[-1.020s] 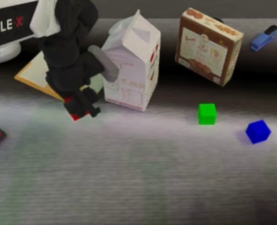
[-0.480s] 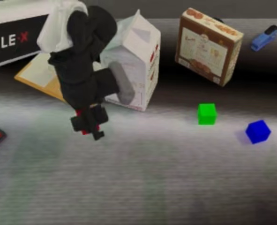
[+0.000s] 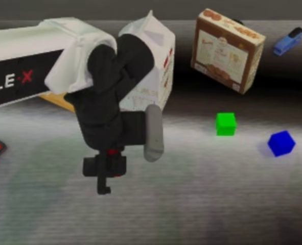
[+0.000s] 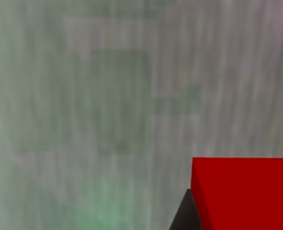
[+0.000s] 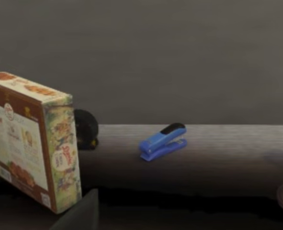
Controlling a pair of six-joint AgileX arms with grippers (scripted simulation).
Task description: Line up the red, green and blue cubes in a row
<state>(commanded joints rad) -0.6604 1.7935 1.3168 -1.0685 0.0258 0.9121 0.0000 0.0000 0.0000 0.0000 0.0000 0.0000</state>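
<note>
Three cubes on streaked grey table (image 3: pixel 232 204), left claw (image 3: pixel 106 171) gripping red cube (image 4: pixel 244 194), dark backdrop.

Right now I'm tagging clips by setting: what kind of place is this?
Most likely a rendered tabletop test scene rather than a real room: a streaky grey table scattered with unrelated items, a milk carton, a snack box and a blue stapler, plus plain red, green and blue cubes.

Left end effector (image 3: pixel 106 171) clamped, arm extended over table.

bright red cube (image 4: pixel 244 194), green cube (image 3: pixel 225 123), deep blue cube (image 3: pixel 281 143), black left pincer (image 3: pixel 104 173), blue stapler (image 5: pixel 163 142)
</note>
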